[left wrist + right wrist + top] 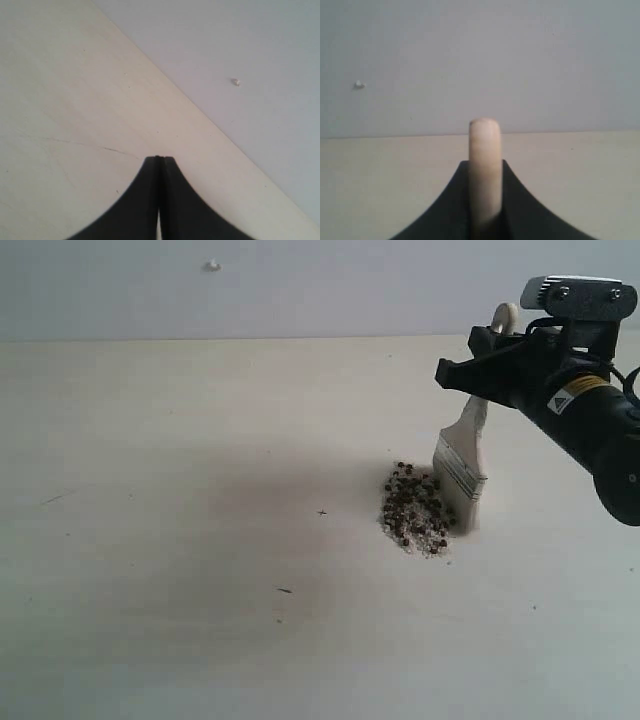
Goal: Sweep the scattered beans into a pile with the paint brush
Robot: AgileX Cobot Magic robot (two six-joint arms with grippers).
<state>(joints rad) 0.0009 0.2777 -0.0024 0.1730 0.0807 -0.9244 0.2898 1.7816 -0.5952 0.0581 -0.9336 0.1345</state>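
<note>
Pale bench [150, 540] in front. Beans [413, 508] heaped in one tight pile right of centre, whitish grains mixed in. Paint brush [462, 468] just right of pile, bristles touching pile edge and bench, handle tilted up and away. Right gripper [482, 372] clamped on handle near its end. Left gripper [159, 167] pressed closed, holding nothing, over bench near wall [300, 290].

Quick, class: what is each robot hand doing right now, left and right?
Left hand: closed, holding nothing.
Right hand: closed on the wide flat cream-handled paint brush.
</note>
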